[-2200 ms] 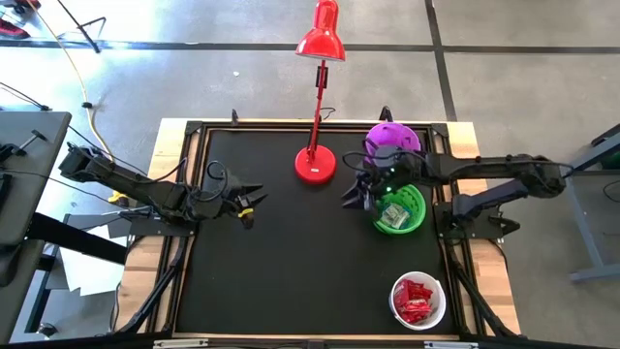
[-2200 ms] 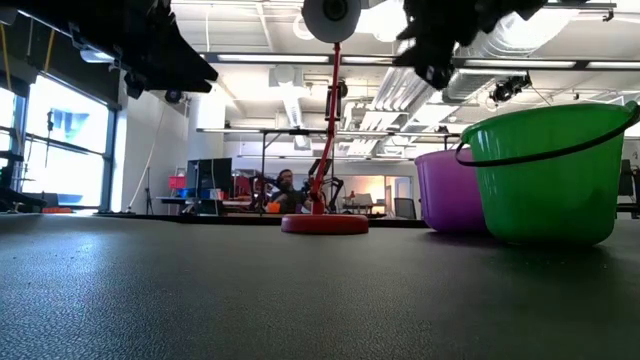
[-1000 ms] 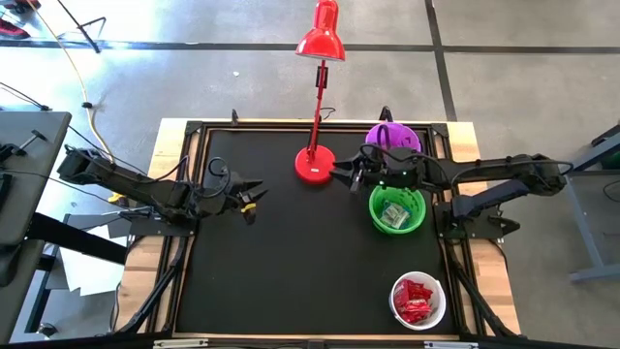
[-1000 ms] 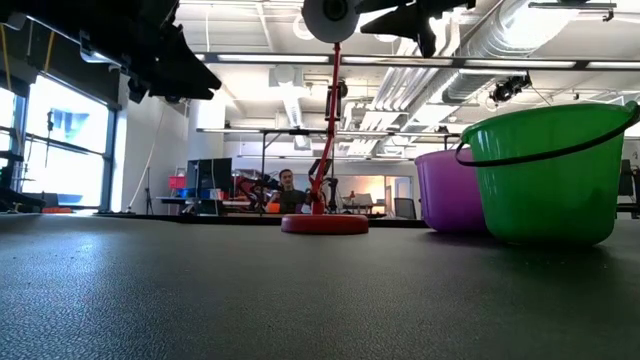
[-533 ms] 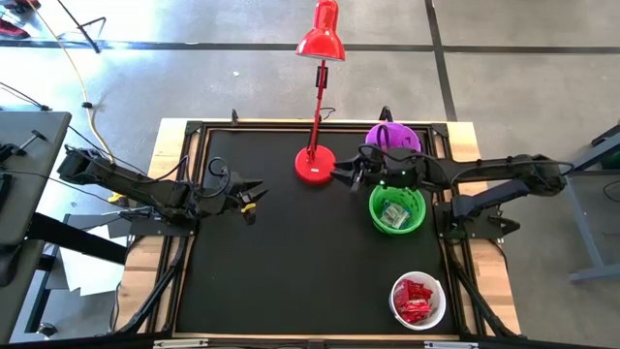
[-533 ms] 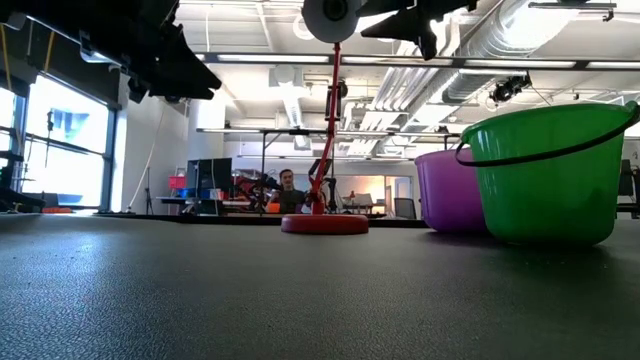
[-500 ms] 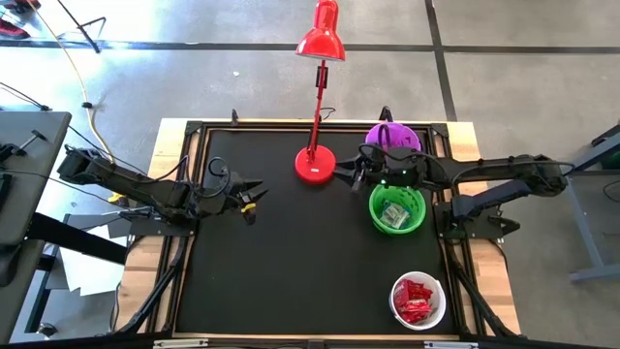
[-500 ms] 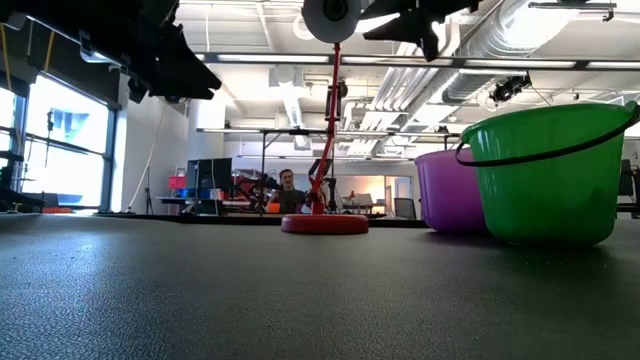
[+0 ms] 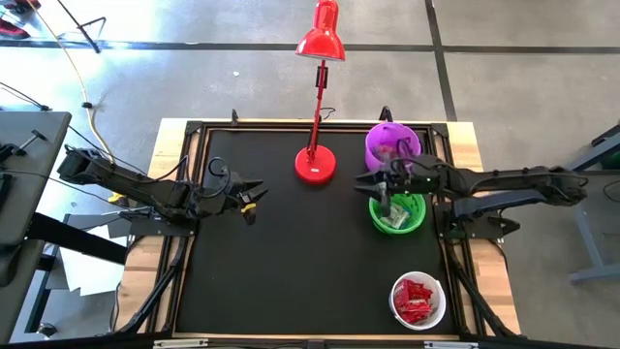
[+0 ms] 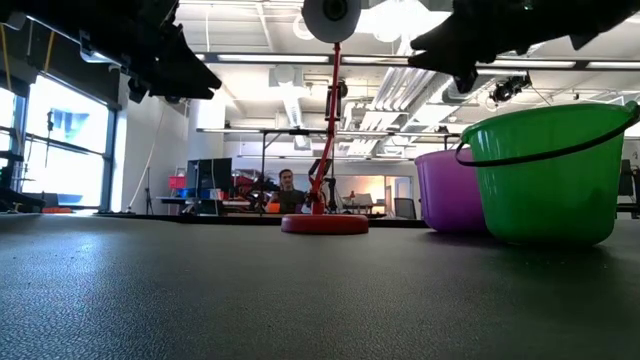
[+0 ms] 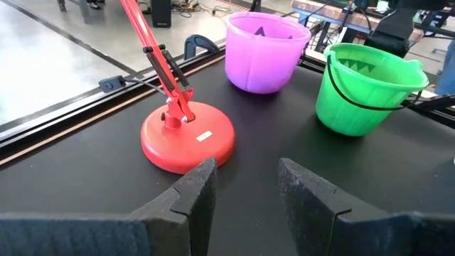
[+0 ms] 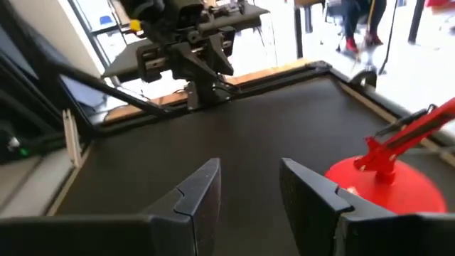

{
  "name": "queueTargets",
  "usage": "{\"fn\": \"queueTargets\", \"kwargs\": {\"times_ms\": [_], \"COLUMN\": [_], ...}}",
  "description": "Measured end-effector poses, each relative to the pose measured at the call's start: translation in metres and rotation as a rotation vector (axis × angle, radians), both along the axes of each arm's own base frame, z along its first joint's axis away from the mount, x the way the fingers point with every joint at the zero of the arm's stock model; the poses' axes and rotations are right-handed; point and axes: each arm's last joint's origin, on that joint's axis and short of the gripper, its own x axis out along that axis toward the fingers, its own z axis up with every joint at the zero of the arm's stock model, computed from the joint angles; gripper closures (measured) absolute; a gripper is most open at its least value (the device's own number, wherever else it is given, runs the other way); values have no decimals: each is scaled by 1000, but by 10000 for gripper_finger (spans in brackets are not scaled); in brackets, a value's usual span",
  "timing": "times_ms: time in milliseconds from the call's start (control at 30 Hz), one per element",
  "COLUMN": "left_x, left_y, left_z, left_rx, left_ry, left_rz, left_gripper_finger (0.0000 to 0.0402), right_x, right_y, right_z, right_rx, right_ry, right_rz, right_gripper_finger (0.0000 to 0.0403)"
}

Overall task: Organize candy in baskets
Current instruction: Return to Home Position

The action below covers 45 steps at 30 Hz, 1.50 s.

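Three baskets stand on the black mat's right half: the purple basket [image 9: 391, 145] far back, the green basket [image 9: 398, 211] in front of it, the white basket [image 9: 418, 300] near the front edge. Red candy [image 9: 415, 298] fills the white one, pale wrapped candy [image 9: 392, 215] lies in the green one, and no candy shows in the purple one. My right gripper [image 9: 374, 184] hovers open and empty over the green basket's far-left rim [image 12: 249, 181]. My left gripper [image 9: 254, 194] waits open above the mat's left side [image 11: 245, 178].
A red desk lamp stands with its round base [image 9: 315, 166] on the mat left of the purple basket, its head [image 9: 323, 39] reaching beyond the far edge. The base lies just ahead of the right gripper [image 12: 387, 186]. A wooden frame [image 9: 174, 136] borders the mat.
My right gripper has drawn back from beside the lamp base toward the table's right and slightly toward the near edge, uncovering the purple basket; it now hangs over the green basket's rim. The left arm has kept still. No candy or basket has moved.
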Motion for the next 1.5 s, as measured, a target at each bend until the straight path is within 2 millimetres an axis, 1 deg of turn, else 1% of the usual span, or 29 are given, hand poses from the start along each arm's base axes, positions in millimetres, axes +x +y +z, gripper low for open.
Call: {"fn": "queueTargets", "kwargs": {"times_ms": [100,267,400,467,533,700,900,1033,1200,1500], "left_x": [0,0,0,0,0,0,0,0,0,0], "left_y": [0,0,0,0,0,0,0,0,0,0], "left_z": [0,0,0,0,0,0,0,0,0,0], "left_rx": [0,0,0,0,0,0,0,0,0,0], "left_ry": [0,0,0,0,1,0,1,0,0,0], "left_rz": [0,0,0,0,0,0,0,0,0,0], "left_gripper_finger": [266,266,266,266,266,266,266,266,266,266], "right_x": [-9,-24,-33,-37,-43,-61,-72,-82,-89,-97], "right_y": [1,2,2,2,3,5,7,7,5,6], "right_z": [1,9,11,12,14,19,23,14,-1,-13], "right_rx": [-93,-263,-479,-516,-493,-346,-221,-206,-197,-197], "right_ry": [-13,-28,13,18,14,-19,-76,-96,-98,-109], "right_rz": [18,47,49,53,48,28,15,9,33,39], "right_gripper_finger": [264,264,264,264,264,264,264,264,264,264]}}
